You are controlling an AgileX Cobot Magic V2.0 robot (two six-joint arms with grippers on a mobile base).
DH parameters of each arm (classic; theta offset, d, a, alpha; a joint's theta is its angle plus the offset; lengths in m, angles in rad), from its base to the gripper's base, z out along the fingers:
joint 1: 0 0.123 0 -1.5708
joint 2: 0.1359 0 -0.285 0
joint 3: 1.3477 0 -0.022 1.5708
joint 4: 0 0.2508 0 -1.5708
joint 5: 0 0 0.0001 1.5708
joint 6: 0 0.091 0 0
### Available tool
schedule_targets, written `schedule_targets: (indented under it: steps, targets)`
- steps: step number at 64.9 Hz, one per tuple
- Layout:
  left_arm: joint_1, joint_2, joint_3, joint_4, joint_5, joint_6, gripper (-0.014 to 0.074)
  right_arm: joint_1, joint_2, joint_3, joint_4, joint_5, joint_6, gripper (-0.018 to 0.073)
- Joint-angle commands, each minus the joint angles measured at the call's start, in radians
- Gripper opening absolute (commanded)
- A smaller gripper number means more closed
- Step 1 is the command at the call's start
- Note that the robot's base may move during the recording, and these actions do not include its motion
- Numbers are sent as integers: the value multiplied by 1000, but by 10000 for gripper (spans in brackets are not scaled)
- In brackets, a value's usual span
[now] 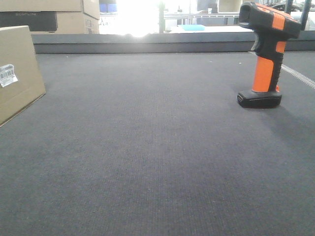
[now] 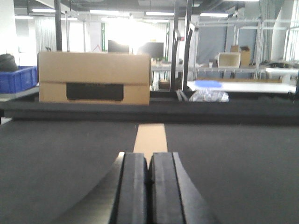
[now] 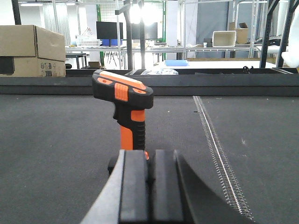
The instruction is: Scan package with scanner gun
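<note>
The package (image 1: 17, 73), a tan cardboard box with a small white barcode label (image 1: 7, 74), stands at the left edge of the front view. In the left wrist view a narrow tan strip (image 2: 150, 137) of cardboard lies just ahead of my left gripper (image 2: 148, 156), which is shut with nothing in it. The scanner gun (image 1: 266, 54), black with an orange handle, stands upright on its flat base at the right. In the right wrist view the scanner gun (image 3: 125, 105) is straight ahead of my right gripper (image 3: 150, 153), whose pads are shut and empty. The fingers hide its base.
Dark carpet-like table surface (image 1: 147, 147) with a raised back edge (image 1: 147, 43). A background cardboard box with a dark band (image 2: 93, 78) sits beyond that edge. A zipper-like seam (image 3: 217, 149) runs along the table right of the scanner. Shelving and monitors stand far behind.
</note>
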Motion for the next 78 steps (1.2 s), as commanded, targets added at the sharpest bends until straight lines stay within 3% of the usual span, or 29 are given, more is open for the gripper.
schedule_targets:
  steps: [1,11,78]
  targets:
    - [1,-40,80,11,-32,2,-111,1,-3,3,3,-19,-6,-162]
    - [-3,-121,181,11,-35,2,-111,1,-3,3,3,-19,-6,-162]
    - [-3,-121,181,2,-25,2,-111,1,-3,3,3,-19,-6,-162]
